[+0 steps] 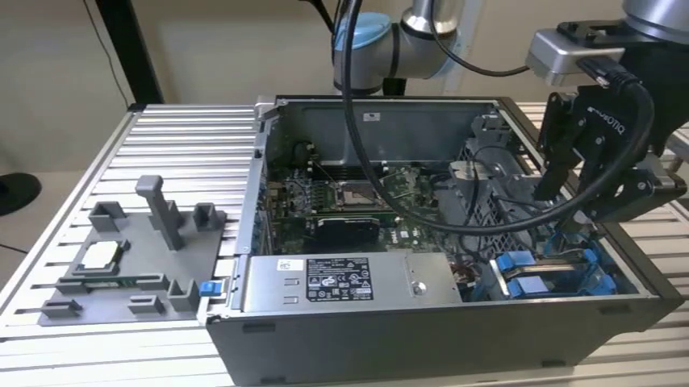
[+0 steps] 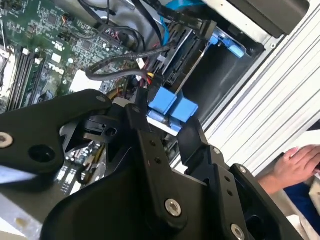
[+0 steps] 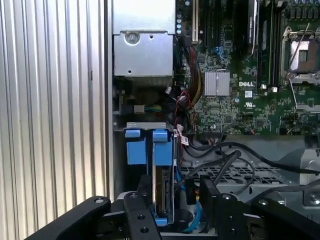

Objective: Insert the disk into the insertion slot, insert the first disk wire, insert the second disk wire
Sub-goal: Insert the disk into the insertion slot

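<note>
The disk stands on edge inside the insertion slot, its bright blue carrier tabs sticking out. My gripper is open, one black finger on each side of the disk's end, and there is a gap on one side. In the second wrist view the gripper straddles the blue tabs. In the exterior view the gripper hangs over the bay at the case's front, on the exterior view's right. Black disk wires lie loose beside the bay, and one connector is close to the tabs.
A grey metal box with a sticker sits beside the bay, and the motherboard lies behind it. A grey fixture tray rests on the ribbed aluminium table. A person's hand is outside the case.
</note>
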Available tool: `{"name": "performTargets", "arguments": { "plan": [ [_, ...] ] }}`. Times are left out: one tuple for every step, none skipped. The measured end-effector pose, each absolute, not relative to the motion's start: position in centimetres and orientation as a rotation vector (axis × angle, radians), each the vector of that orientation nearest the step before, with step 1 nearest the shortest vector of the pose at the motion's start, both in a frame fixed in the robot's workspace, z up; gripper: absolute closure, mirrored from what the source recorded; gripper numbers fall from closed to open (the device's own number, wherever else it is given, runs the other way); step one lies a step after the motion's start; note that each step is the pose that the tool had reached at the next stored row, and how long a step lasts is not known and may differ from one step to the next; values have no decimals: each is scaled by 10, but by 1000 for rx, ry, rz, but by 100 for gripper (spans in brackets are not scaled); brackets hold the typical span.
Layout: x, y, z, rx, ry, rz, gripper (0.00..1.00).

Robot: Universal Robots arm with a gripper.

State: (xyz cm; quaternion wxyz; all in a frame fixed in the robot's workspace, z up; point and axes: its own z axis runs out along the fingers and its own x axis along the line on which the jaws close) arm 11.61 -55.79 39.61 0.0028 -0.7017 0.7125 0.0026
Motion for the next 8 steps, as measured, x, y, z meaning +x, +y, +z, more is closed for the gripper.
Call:
{"name": "performTargets", "arguments": {
  "plan": [
    [116, -558, 395, -2208, 2223, 3, 0],
    [116, -558, 394, -2214, 2212, -2, 0],
    [116, -558, 393, -2217, 2204, -7, 0],
    [116, -558, 392, -2220, 2199, -8, 0],
    [116, -558, 391, -2220, 2196, -7, 0],
    [116, -558, 390, -2219, 2194, -5, 0],
    [116, -558, 389, -2216, 2190, 3, 0],
    [116, -558, 389, -2210, 2184, 15, 0]
  ]
}}
